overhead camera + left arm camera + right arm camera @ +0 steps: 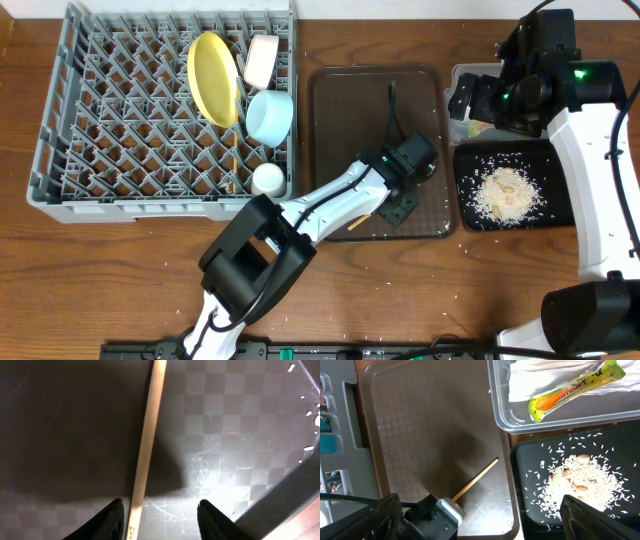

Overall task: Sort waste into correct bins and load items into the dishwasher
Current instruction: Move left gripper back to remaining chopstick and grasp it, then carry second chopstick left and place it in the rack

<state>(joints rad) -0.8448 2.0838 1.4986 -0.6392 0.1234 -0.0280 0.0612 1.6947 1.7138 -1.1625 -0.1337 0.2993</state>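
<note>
The desk (480, 290) carries all items. A grey dish rack (120, 120) occupies its left portion. Loaded near the rack's right side are a yellow plate (213, 78) standing on edge, a white bowl (261, 60) just beside it at the far edge, a light-blue bowl (269, 116) below that, and a small white cup (267, 178) at the near right corner.

A brown serving tray (340, 150) sits just to the right of the rack. To the right of that lie a shallow black tray (556, 212) and, behind it, a clear plastic tub (501, 390).

The left end effector (162, 522) is low over the serving tray's near right part. Its jaws are apart and straddle a single wooden chopstick (147, 445) lying flat on the tray. The chopstick runs nearer one finger, and no grip is evident.

The right end effector (480, 510) is above the tub and black tray, spread wide with nothing held.

The tub contains a crumpled white napkin (530, 375) with a yellow-green-orange snack wrapper (575, 387) lying on it. Beige rice crumbs (580, 477) are heaped in the black tray, with a few strays on the serving tray's edge.
</note>
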